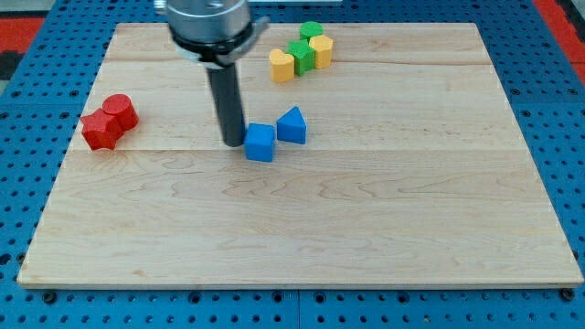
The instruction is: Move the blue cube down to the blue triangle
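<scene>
The blue cube [260, 143] sits near the board's middle, slightly toward the view's top. The blue triangle [292, 125] stands just to its upper right, almost touching it. My tip [233, 143] rests on the board right beside the cube's left side, touching or nearly touching it. The dark rod rises from there to the arm's housing at the view's top.
Two red blocks [108, 121] sit together at the view's left. A cluster of two yellow blocks [282, 66] and two green blocks [302, 55] sits at the view's top, right of the arm. The wooden board [366, 219] lies on a blue pegboard.
</scene>
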`<action>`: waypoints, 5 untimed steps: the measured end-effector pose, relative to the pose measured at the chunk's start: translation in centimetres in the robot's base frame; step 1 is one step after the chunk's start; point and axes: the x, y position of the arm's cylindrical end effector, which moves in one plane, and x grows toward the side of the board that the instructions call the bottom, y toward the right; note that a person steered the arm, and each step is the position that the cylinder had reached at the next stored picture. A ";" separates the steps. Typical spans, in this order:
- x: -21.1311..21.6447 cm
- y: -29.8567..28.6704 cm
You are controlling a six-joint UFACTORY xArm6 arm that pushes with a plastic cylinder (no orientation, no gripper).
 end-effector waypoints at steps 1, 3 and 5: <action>0.0 2.1; -9.8 -5.6; -21.0 -5.9</action>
